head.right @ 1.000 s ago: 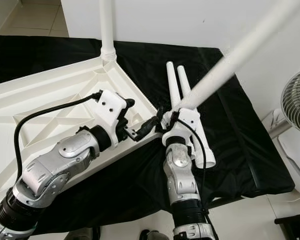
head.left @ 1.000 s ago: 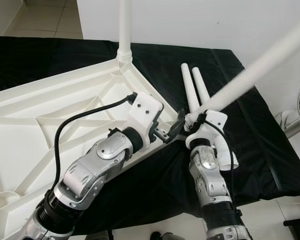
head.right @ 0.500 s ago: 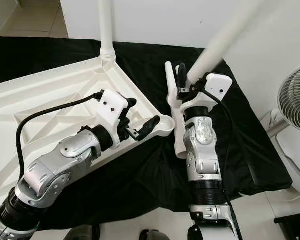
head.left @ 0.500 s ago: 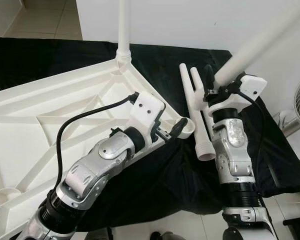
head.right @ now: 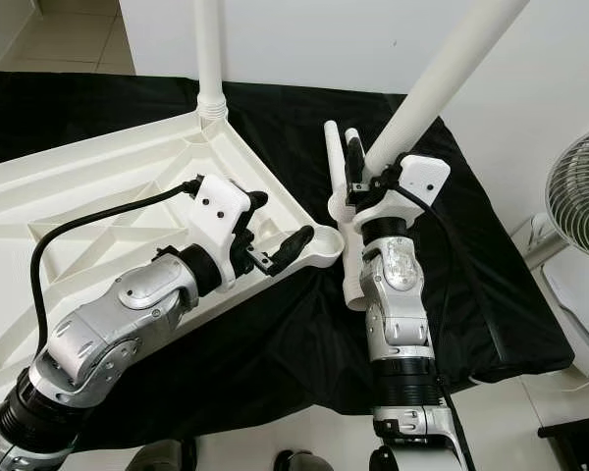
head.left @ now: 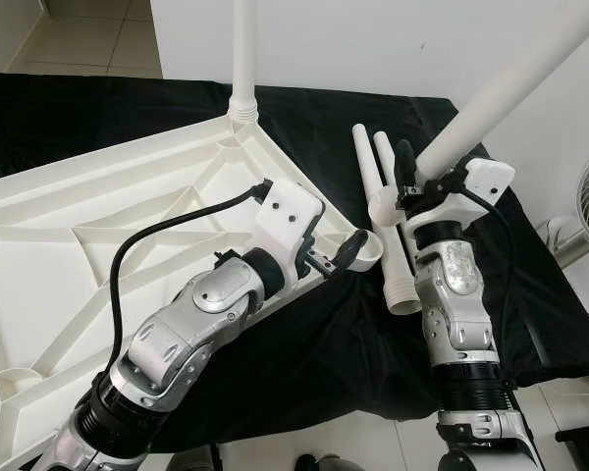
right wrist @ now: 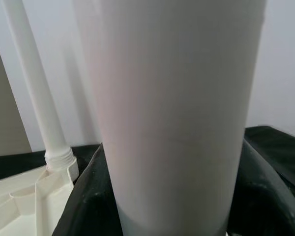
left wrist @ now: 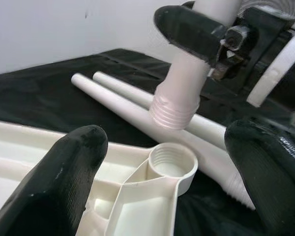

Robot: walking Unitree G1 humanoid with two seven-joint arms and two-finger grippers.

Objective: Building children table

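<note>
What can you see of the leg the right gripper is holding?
The held leg is a long, smooth white tube, plastic by its look, with a threaded end. The right gripper is shut on it near that end. It tilts up toward the wall, and its threads hang just above the open corner socket of the tabletop, not yet in.

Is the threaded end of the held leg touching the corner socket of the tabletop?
Apart. The left wrist view shows a gap between the leg's threaded end and the corner socket.
</note>
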